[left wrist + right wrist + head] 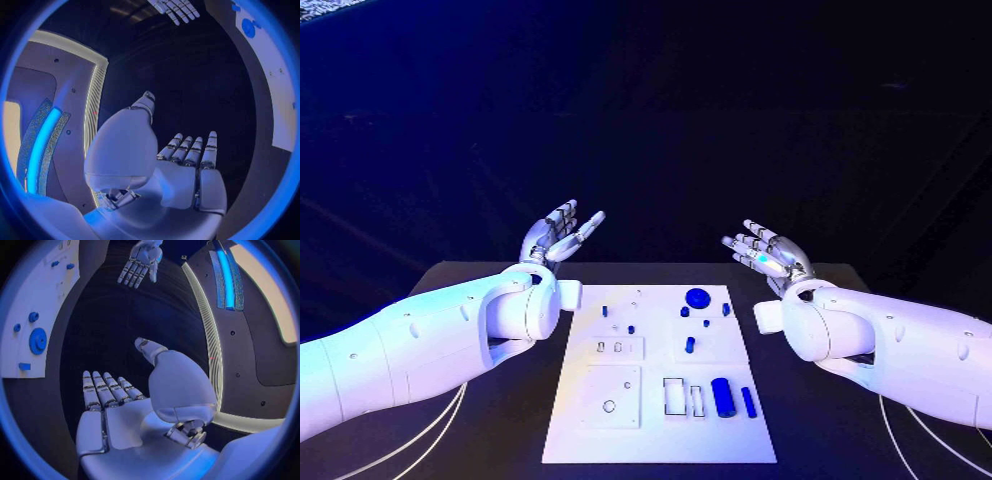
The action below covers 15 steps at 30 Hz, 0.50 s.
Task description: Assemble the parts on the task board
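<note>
White task board, blue parts mostly loose: assembly looks barely begun.
My left hand and right hand, mid-frame beyond the board, spread wide, grasping nothing.

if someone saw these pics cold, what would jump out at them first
Most likely the two silver hands: the left hand and the right hand are both raised with fingers spread, holding nothing, just past the far corners of the task board. Next, the white board itself, bright in the middle of the black table. On it, a large round blue part sits near the far edge and a blue cylinder lies near the front right.
</note>
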Tool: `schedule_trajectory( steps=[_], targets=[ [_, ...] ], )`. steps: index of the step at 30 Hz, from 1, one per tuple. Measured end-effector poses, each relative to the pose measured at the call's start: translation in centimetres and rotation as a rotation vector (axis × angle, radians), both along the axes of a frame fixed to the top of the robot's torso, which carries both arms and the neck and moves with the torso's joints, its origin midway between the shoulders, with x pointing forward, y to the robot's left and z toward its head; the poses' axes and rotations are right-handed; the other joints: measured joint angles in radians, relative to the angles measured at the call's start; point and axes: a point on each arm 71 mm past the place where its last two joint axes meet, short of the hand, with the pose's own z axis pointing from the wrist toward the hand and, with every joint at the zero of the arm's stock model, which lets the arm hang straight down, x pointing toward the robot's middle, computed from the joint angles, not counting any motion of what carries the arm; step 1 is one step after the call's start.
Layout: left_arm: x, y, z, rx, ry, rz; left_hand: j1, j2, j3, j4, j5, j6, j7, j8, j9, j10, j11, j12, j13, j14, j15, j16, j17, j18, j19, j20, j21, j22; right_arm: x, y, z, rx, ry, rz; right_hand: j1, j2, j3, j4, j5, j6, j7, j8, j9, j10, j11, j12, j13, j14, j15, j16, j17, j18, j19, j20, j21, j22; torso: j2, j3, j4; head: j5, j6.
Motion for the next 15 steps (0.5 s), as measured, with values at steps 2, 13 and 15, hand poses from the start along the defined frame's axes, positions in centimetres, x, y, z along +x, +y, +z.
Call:
schedule_trajectory(
  steps=[2, 13, 15],
  targets=[
    [0.1, 0.0, 0.1, -0.006, -0.002, -0.011, 0.033, -0.004, 0.001, 0.01, 0.0, 0.008, 0.001, 0.004, 0.003, 0.006, 0.006, 0.0, 0.001, 0.005, 0.005, 0.0, 0.001, 0.0, 0.007, 0.007, 0.0, 0.001, 0.2, -0.1, 0.0, -0.001, 0.006, 0.025, 0.021, -0.002, 0.007, -0.007, 0.0, 0.016, 0.001, 0.007, 0.003, 0.02, 0.001, 0.006, 0.002, 0.023, -0.002, 0.008, 0.003, 0.0, 0.006, 0.006, 0.007, 0.002, 0.0, 0.0001, 0.0, 0.0, 0.0],
    [-0.5, 2.2, 0.6, -0.029, -0.011, -0.042, 0.082, 0.058, 0.043, 0.006, 0.004, 0.246, 0.016, 0.094, 0.061, 0.348, 0.067, 0.069, 0.034, 0.352, 0.04, 0.107, 0.071, 0.036, 0.283, 0.019, 0.093, 0.048, 2.4, -1.5, 2.6, -0.17, -0.118, 0.125, 0.133, -0.026, 0.058, -0.083, 0.0, 0.303, 0.021, 0.088, 0.055, 0.387, -0.025, 0.054, 0.025, 0.381, -0.045, 0.094, 0.055, 0.05, 0.301, 0.005, 0.124, 0.056, 0.018, -0.0041, -0.0004, 0.004, -0.011],
    [-0.8, 2.3, 0.8, -0.036, -0.015, -0.054, 0.084, 0.06, 0.046, 0.004, 0.004, 0.308, 0.022, 0.116, 0.075, 0.465, 0.075, 0.089, 0.039, 0.487, 0.031, 0.151, 0.099, 0.056, 0.365, 0.019, 0.125, 0.061, 2.6, -1.4, 3.3, -0.245, -0.171, 0.154, 0.143, -0.036, 0.064, -0.099, 0.0, 0.378, 0.028, 0.108, 0.068, 0.463, -0.034, 0.058, 0.028, 0.45, -0.058, 0.11, 0.064, 0.07, 0.362, 0.003, 0.151, 0.066, 0.025, -0.0048, 0.0, 0.001, -0.012]
  ],
)
